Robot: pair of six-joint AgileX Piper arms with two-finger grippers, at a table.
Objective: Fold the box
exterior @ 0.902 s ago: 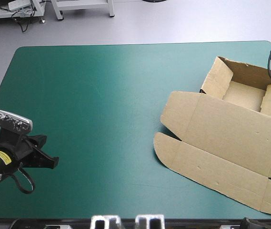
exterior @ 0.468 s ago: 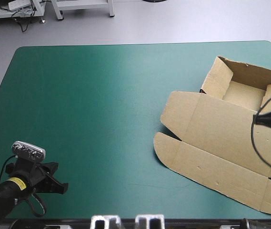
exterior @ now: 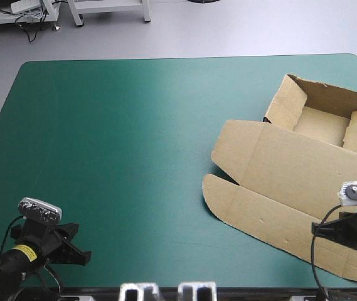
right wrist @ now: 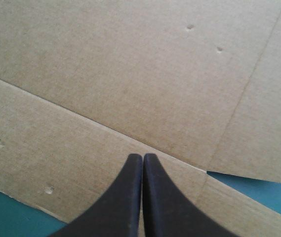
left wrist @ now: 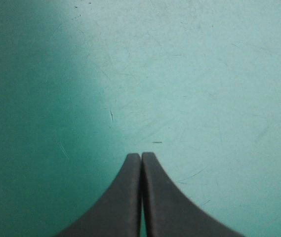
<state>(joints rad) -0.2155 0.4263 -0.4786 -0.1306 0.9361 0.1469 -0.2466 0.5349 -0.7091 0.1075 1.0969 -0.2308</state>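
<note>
Item under inspection: the box [exterior: 294,166], brown board, occupying the right third of the high view. Its tray portion [exterior: 321,124] sits at the upper right of the frame with walls raised. The lid lies flat on the table, running from the tray down toward the lower right corner. The lid's outer flap [exterior: 272,222] is also flat, its rounded end pointing toward the frame's centre.

Surface: teal-green cover [exterior: 115,138], bare across the centre and left of the high view.

Left gripper [exterior: 83,256]: located at the lower left corner of the high view, well apart from the box. In the left wrist view the left gripper [left wrist: 141,157] has its black fingers [left wrist: 125,197] pressed together in one pointed arch, holding nothing. Only the cover [left wrist: 204,74] lies ahead of them.

Right gripper [exterior: 321,231]: located at the lower right of the high view, over the lid's outer flap. In the right wrist view the right gripper [right wrist: 142,158] likewise has its fingers closed tip to tip, empty. The box [right wrist: 130,74] fills the ground ahead, and the tips sit just at a crease line. Contact with the board cannot be determined.
</note>
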